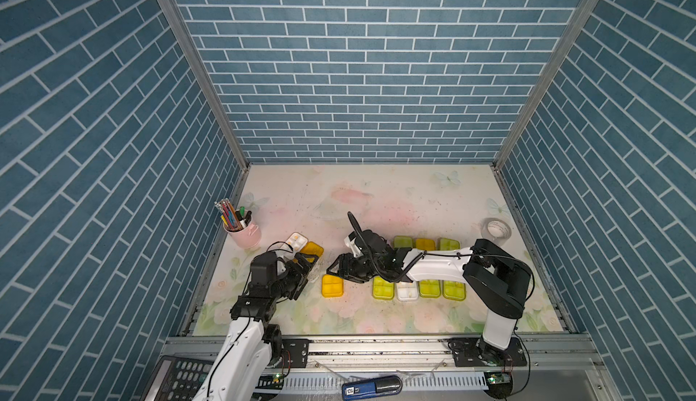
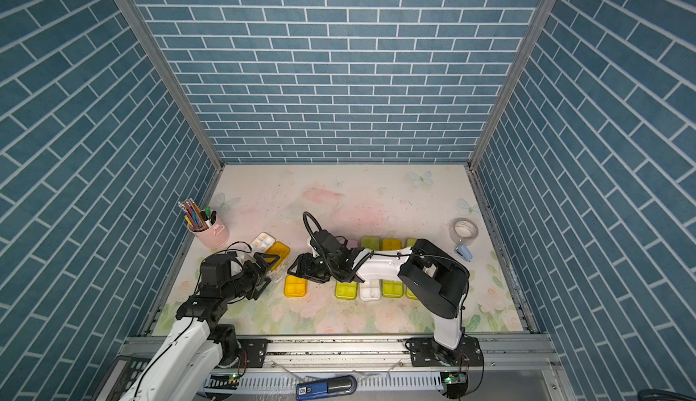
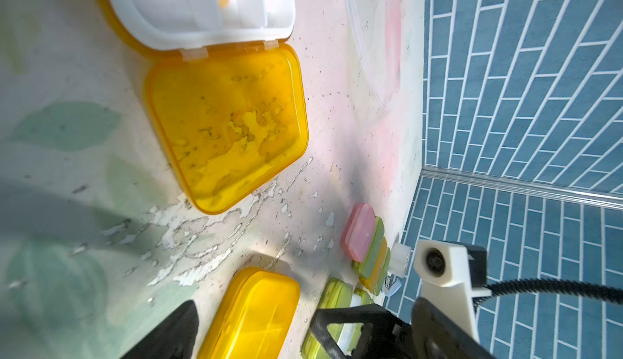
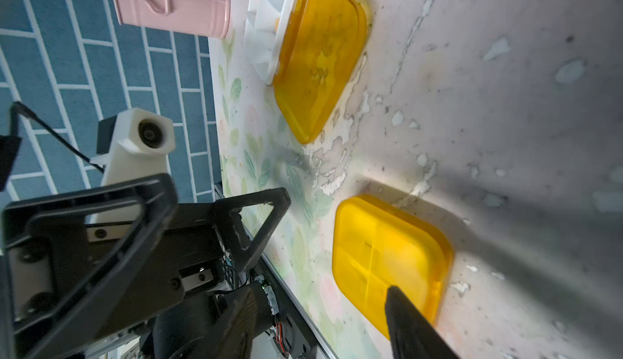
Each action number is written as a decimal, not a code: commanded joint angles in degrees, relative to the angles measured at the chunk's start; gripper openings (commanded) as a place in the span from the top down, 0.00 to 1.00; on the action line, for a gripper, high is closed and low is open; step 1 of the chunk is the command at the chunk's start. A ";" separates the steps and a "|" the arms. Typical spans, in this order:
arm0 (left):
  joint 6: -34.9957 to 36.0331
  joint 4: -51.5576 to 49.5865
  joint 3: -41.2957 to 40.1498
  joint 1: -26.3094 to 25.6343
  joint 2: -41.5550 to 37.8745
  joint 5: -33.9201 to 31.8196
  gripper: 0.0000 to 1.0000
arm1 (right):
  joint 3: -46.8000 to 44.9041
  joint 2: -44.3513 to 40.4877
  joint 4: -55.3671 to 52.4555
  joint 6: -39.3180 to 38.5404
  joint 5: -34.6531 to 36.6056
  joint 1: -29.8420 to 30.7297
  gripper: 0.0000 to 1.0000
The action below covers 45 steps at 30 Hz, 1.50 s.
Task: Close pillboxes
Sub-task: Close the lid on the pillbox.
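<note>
One pillbox is open: the open box (image 1: pixel 296 241) lies near the pen cup (image 1: pixel 243 234), white tray up, with its orange lid (image 1: pixel 313 248) flat on the table (image 1: pixel 376 199) beside it. Your left gripper (image 1: pixel 307 273) sits just in front of that lid, jaws spread and nothing between them. Its wrist view cuts the tray off at the frame edge.

Your right gripper (image 1: pixel 336 268) hangs over the closed orange box (image 1: pixel 332 285), jaws apart and empty. In its wrist view one finger (image 4: pixel 411 323) overlaps that box, but you cannot tell whether it touches. The other finger is only a grey blur.

The right arm (image 1: pixel 433 265) covers much of the two rows of boxes. The front row (image 1: pixel 429 288) shows four, their far ends hidden. Whether the white one (image 1: pixel 406 290) is shut, you cannot tell. The back row (image 1: pixel 425 244) shows three in a top view. The pink box (image 3: pixel 359 232) at its end is plain only from the left wrist. A calculator (image 1: pixel 177 374) is cut off at the near edge.
</note>
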 commanded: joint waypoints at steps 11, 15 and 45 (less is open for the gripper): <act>13.43 -15.78 15.24 2.26 5.27 -3.27 0.00 | 19.50 3.64 -44.86 -23.68 24.23 4.81 0.35; 15.01 -17.56 17.67 3.68 5.88 -3.54 0.00 | 24.78 7.83 -48.66 -25.69 25.82 6.60 0.32; 19.88 -29.86 24.27 9.55 -2.18 -10.20 0.00 | 37.05 17.43 -51.94 -24.01 32.36 10.65 0.16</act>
